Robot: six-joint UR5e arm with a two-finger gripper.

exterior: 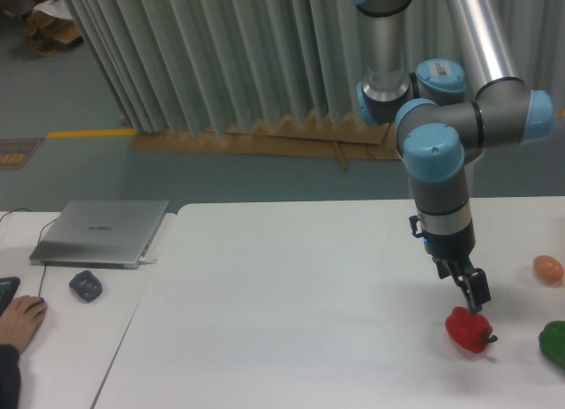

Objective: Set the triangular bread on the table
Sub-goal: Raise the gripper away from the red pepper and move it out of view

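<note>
The triangular bread does not show anywhere in this view. My gripper (474,296) hangs low over the right part of the white table (291,312), its dark fingers just above and touching or nearly touching the top of a red pepper (466,329). The fingers read as one narrow dark shape from this angle, but they are open. Nothing shows between them.
A small orange-pink egg-shaped thing (547,268) lies at the right edge, and a green pepper (554,343) is cut off at the lower right. On the narrower desk to the left are a laptop (101,232), a mouse (86,285) and a person's hand (18,319).
</note>
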